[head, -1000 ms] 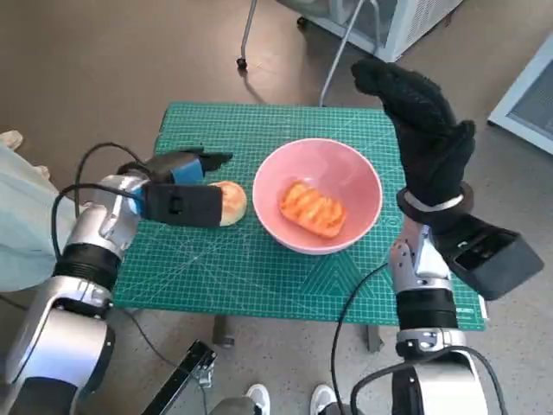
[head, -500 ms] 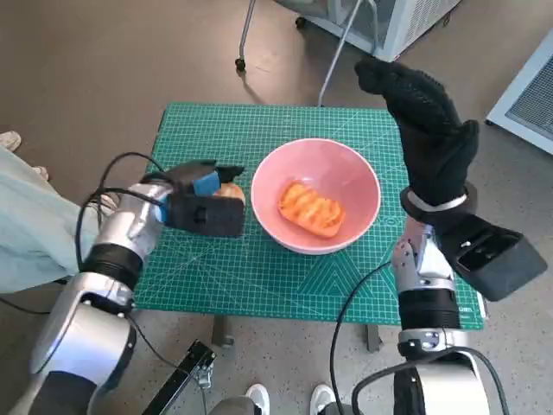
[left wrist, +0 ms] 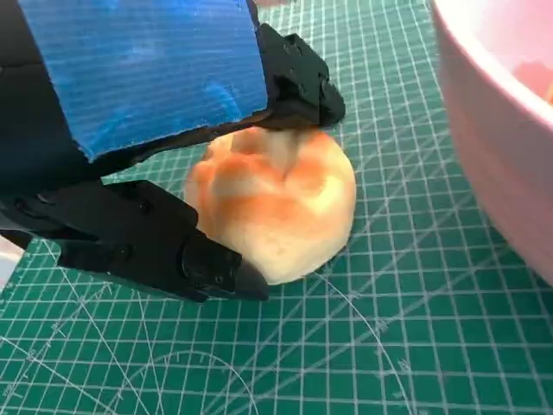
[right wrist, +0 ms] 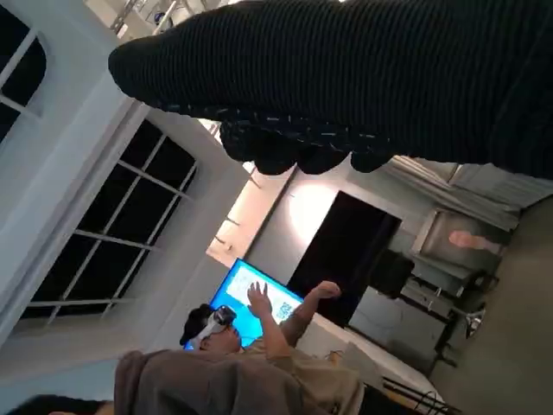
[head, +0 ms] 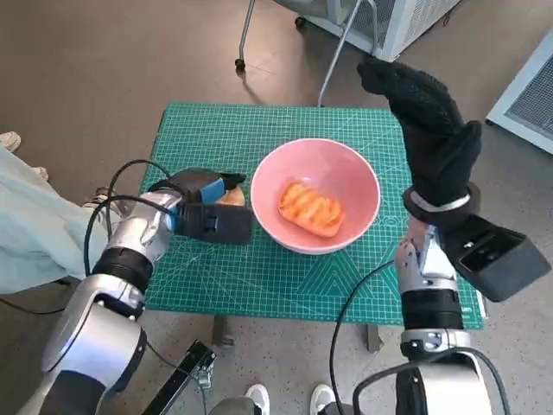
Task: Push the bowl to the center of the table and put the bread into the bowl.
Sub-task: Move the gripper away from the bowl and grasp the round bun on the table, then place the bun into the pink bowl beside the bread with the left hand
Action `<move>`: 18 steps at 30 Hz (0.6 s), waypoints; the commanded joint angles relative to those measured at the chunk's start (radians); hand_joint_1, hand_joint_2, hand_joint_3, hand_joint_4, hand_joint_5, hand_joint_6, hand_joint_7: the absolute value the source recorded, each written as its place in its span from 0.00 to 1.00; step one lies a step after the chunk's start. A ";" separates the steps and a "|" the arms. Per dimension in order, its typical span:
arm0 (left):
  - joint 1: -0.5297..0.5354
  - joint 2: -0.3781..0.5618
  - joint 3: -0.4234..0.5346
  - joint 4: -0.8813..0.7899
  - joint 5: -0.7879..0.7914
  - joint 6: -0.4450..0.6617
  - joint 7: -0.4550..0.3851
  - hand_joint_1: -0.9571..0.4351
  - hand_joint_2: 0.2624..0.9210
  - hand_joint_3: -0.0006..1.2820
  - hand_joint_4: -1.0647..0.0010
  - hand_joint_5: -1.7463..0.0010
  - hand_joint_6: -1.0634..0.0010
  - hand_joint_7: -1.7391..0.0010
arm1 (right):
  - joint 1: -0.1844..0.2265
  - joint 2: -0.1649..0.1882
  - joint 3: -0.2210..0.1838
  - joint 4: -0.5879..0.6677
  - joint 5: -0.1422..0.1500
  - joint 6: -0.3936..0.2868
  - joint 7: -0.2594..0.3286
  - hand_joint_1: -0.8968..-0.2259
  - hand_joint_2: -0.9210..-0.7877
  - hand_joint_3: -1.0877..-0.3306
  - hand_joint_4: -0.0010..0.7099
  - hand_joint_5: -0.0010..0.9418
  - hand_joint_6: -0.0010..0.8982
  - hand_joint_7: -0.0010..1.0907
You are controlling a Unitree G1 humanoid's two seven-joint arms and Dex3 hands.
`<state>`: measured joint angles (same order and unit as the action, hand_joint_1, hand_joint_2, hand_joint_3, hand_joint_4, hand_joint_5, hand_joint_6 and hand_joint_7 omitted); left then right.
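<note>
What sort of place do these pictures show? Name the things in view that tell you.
Probably a robotics lab or test room, not a kitchen. A small table is covered by a green gridded cutting mat, a person wearing a headset gestures with raised hands before a lit screen, and metal furniture legs stand on bare floor.

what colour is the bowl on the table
The bowl is pale pink, inside and out; the head view shows it best.
</note>
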<state>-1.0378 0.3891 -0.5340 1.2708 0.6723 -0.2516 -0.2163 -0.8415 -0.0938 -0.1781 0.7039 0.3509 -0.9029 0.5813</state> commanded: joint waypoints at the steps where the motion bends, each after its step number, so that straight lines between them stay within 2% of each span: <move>1: -0.044 0.047 0.015 -0.005 -0.005 -0.021 0.010 0.68 1.00 0.13 0.46 0.33 0.51 0.30 | 0.027 -0.009 0.000 -0.006 -0.001 0.002 0.003 0.31 0.00 0.40 0.40 0.01 0.00 0.73; 6: -0.084 0.090 0.046 -0.035 -0.024 -0.044 0.023 0.69 1.00 0.11 0.45 0.29 0.47 0.28 | 0.025 -0.010 0.001 -0.004 -0.005 -0.003 0.001 0.31 0.00 0.40 0.40 0.01 0.00 0.73; 13: -0.116 0.139 0.121 -0.133 -0.066 -0.078 0.072 0.69 1.00 0.11 0.44 0.29 0.47 0.27 | 0.022 -0.009 0.004 -0.002 -0.008 -0.001 -0.002 0.32 0.00 0.40 0.40 0.01 0.00 0.72; 14: -0.117 0.146 0.137 -0.166 -0.077 -0.088 0.084 0.69 1.00 0.16 0.50 0.26 0.54 0.22 | 0.021 -0.008 0.005 0.000 -0.008 0.000 -0.001 0.32 0.00 0.40 0.40 0.01 0.00 0.72; 18: -0.111 0.160 0.199 -0.325 -0.113 -0.100 0.120 0.69 1.00 0.11 0.43 0.31 0.50 0.25 | 0.020 -0.006 0.007 -0.001 -0.006 0.004 -0.001 0.31 0.00 0.40 0.40 0.01 0.00 0.72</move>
<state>-1.1191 0.5414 -0.3733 1.0515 0.5884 -0.3305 -0.1253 -0.8412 -0.1033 -0.1748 0.7005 0.3488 -0.9076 0.5807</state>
